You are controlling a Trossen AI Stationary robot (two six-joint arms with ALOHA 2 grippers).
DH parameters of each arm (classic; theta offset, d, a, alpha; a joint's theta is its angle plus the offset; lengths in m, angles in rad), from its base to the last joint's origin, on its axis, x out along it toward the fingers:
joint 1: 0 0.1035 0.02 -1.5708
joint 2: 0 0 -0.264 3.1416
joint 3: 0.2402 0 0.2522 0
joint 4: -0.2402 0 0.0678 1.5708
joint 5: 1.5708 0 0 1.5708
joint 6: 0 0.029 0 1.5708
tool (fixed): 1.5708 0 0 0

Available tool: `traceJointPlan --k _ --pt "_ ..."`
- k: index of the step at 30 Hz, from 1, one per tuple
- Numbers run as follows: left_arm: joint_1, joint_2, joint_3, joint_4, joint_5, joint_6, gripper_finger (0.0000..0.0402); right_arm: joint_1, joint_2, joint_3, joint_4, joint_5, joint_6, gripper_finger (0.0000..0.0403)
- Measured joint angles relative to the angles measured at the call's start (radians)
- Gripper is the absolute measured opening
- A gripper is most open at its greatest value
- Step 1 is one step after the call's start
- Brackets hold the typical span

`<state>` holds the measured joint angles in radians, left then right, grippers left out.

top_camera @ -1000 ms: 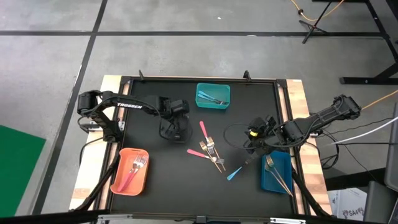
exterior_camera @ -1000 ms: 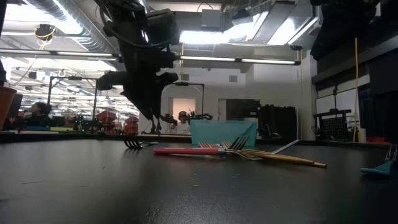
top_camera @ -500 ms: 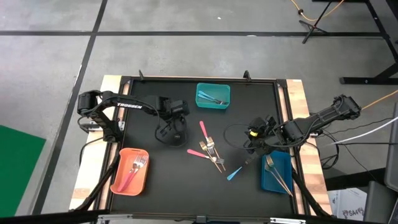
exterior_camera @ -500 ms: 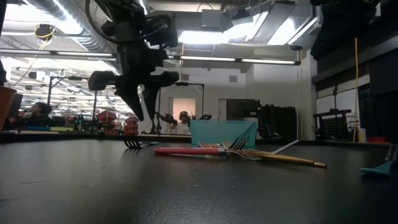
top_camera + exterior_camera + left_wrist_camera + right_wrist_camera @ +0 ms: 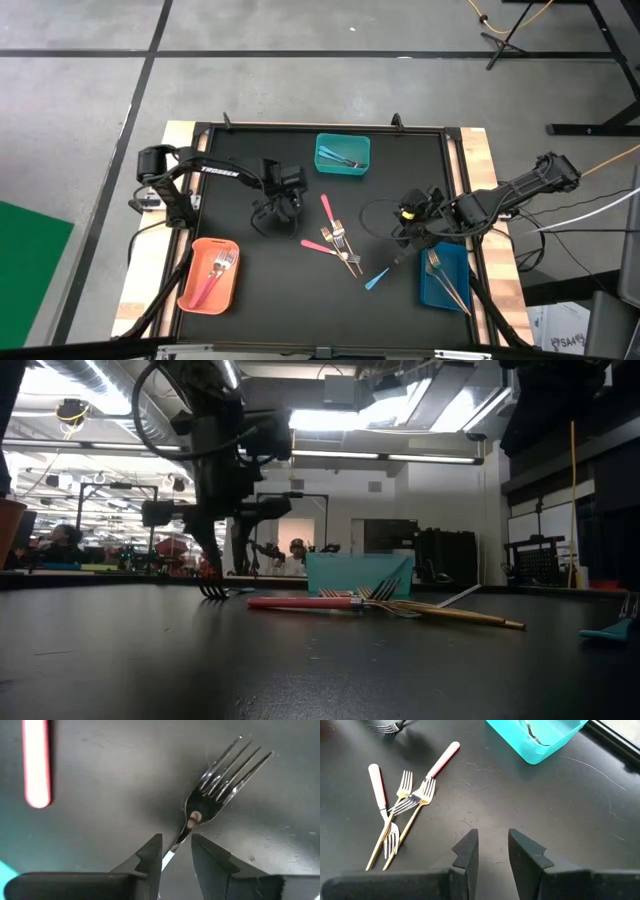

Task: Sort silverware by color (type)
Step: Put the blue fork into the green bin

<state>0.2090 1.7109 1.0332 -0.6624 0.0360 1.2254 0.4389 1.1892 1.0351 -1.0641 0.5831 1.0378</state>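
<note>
My left gripper [image 5: 176, 852] is open and points down over a fork with a metal head [image 5: 225, 775] that lies flat on the black table, left of the pile. Its fingers stand on either side of the fork's neck [image 5: 181, 837], close to it; no touch shows. The low view shows that fork's head [image 5: 212, 591] below the gripper [image 5: 225, 565]. Pink forks [image 5: 328, 209] and gold forks [image 5: 346, 252] lie crossed mid-table, with a light-blue utensil [image 5: 376, 278] near them. My right gripper [image 5: 493, 847] is open and waits at the table's right [image 5: 405, 232].
A teal bin [image 5: 322, 166] at the far edge holds a blue-handled piece. An orange bin [image 5: 190, 290] at the near left holds pink forks. A blue bin [image 5: 428, 292] at the near right holds gold ones. A pink handle end [image 5: 37, 765] lies close beside the left gripper.
My left gripper has turned about its wrist and come down toward the fork on the left of the pile, so that its fingers now straddle the fork's neck. The silverware on the table has stayed in place.
</note>
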Motion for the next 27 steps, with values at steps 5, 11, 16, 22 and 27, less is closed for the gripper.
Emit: traceJointPlan --k 5,11,16,22,27 --pt "0.0 0.032 0.0 0.002 -0.027 0.04 0.0098 0.0 0.0 0.0 0.0 0.0 0.0 0.0095" --pt "0.0 0.06 0.0 0.009 -0.053 0.071 0.0098 0.0 0.0 0.0 0.0 0.0 0.0 0.0095" --pt "0.0 0.081 0.002 0.031 -0.052 0.07 0.0098 0.0 0.0 0.0 0.001 0.0 0.0 0.0095" --pt "0.0 0.083 0.002 0.039 -0.047 0.029 0.0098 -0.001 0.0 0.0 0.001 -0.019 0.0 0.0095" --pt "0.0 0.084 0.002 0.041 -0.045 -0.035 0.0098 -0.001 0.0 0.0 0.001 -0.019 0.0 0.0095"
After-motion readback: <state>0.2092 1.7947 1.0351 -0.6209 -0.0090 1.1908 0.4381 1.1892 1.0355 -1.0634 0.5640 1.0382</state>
